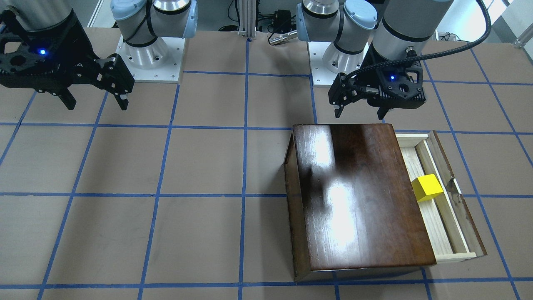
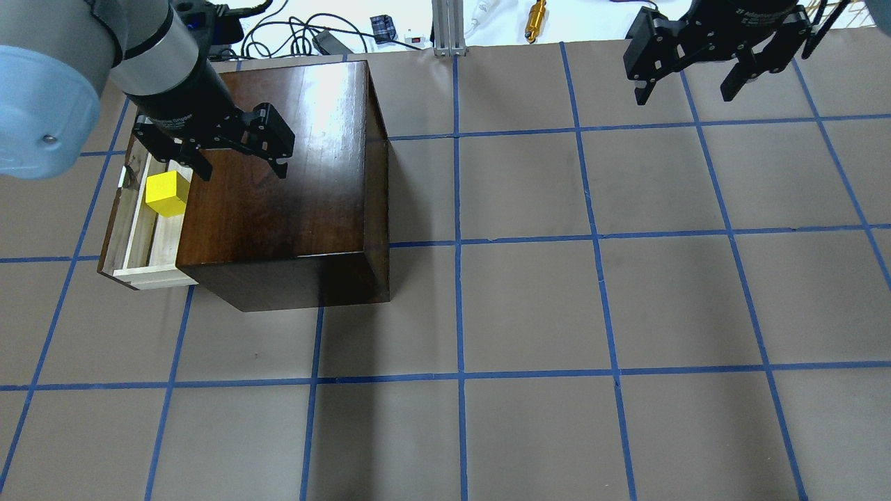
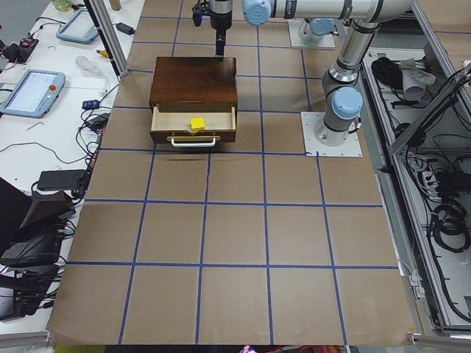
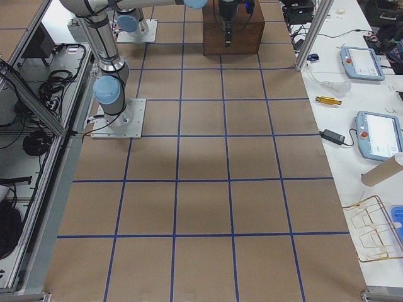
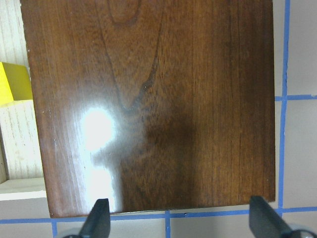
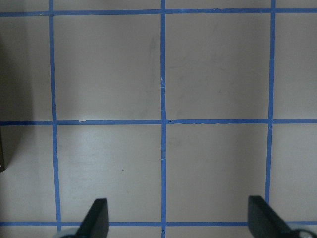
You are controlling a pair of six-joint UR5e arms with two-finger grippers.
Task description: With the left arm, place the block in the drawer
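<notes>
The yellow block [image 2: 166, 193] lies inside the pulled-out drawer [image 2: 136, 240], just beside the face of the dark wooden box [image 2: 292, 195] from which the drawer projects. The left tool [image 2: 243, 172] hangs above the box's top, jaws wide and empty. The right tool [image 2: 683, 95], likewise wide and empty, hangs over the tabletop [image 2: 529, 313], well apart from the box.

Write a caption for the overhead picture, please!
Yellow block sits in the open drawer while the left gripper hovers open above the wooden box.
</notes>
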